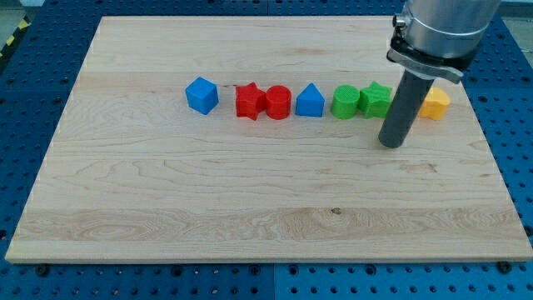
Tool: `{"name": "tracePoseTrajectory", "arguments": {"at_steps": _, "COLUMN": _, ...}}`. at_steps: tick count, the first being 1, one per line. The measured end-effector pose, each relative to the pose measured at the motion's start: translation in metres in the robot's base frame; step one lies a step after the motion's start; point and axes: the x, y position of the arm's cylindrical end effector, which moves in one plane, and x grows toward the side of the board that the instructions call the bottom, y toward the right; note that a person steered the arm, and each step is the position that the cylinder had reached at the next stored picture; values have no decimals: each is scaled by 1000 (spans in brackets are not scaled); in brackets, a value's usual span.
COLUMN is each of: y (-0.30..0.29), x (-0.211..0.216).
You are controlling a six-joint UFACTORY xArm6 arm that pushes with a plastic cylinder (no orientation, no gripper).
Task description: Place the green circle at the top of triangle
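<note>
The green circle (344, 102) lies in a row of blocks across the board's upper middle. The blue triangle (310, 101) sits just to its left, close beside it. A green star (376, 100) touches the circle's right side. My tip (391, 143) rests on the board below and to the right of the green star, apart from the blocks. The rod partly hides a yellow block (435, 103) behind it at the view's right.
A red circle (278, 102) and a red star (248, 101) touch each other left of the triangle. A blue cube (201, 95) stands further left. The wooden board (250, 208) lies on a blue perforated table.
</note>
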Motion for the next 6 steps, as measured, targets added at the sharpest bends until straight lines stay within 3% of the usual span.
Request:
{"name": "tracePoseTrajectory", "arguments": {"at_steps": 2, "y": -7, "x": -12}}
{"name": "tracePoseTrajectory", "arguments": {"at_steps": 6, "y": -83, "x": -127}}
